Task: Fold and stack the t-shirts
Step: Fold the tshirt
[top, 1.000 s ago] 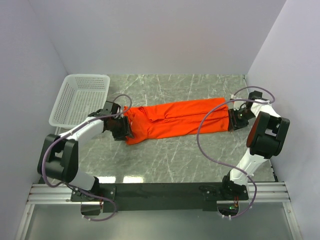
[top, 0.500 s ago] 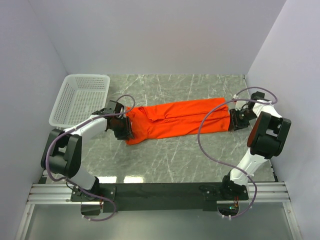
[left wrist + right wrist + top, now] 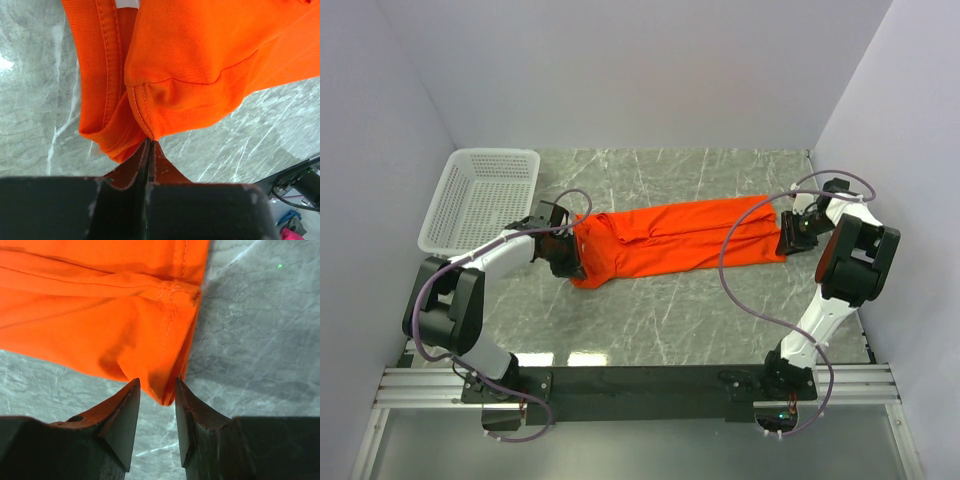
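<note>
Shirt (image 3: 680, 240) lies folded into a long strip across the counter (image 3: 700, 310), one end at each arm. Your left jaws are clenched on the hem at their end, a stitched fold running into the slit between them; how deep it goes you cannot see. Your right jaws stand apart, with the other end's corner dipping between their tips. From above, both sets of tips hide under the wrists, and a cable (image 3: 721, 256) crosses the shirt. A white scrap (image 3: 127, 3) is cut off by the left wrist view's top edge.
</note>
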### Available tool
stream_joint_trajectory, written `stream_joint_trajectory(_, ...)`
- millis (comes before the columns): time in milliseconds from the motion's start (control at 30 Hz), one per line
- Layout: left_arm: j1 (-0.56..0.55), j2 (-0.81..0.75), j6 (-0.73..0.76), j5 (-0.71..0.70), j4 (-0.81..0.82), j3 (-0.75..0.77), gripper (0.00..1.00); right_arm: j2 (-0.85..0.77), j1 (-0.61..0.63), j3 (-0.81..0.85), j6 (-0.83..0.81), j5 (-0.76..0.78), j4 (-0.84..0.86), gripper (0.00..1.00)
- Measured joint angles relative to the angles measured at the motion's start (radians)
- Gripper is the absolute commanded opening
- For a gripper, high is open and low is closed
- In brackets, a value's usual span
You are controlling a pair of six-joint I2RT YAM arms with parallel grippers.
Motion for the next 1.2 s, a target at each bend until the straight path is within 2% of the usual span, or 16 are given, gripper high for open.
stream_joint_trajectory(167,0.0,0.0,0.0,0.0,0.0,0.0,0.01,0.011,0.0,0.0,0.01,0.004,0.001,0.34)
stream_joint_trajectory(267,0.0,0.0,0.002,0.0,-0.001,0.0,0.01,0.012,0.0,-0.001,0.015,0.004,0.001,0.18)
stream_joint_trajectory(300,0.0,0.0,0.002,0.0,-0.001,0.0,0.01,0.012,0.0,-0.001,0.016,0.004,0.002,0.07)
stream_joint_trajectory(367,0.0,0.0,0.003,-0.003,-0.003,0.0,0.01,0.011,0.0,-0.002,0.016,0.005,0.003,0.0)
stream_joint_trajectory(567,0.035,-0.006,0.03,-0.022,-0.031,0.0,0.01,-0.007,-0.014,-0.024,0.005,0.024,0.002,0.0)
stream_joint_trajectory(767,0.112,-0.05,0.067,-0.043,-0.075,0.001,0.01,-0.039,-0.084,-0.042,-0.044,0.039,-0.015,0.0)
stream_joint_trajectory(1200,0.118,-0.16,0.074,-0.064,-0.169,0.001,0.01,-0.065,-0.151,-0.083,-0.147,0.021,-0.074,0.0)
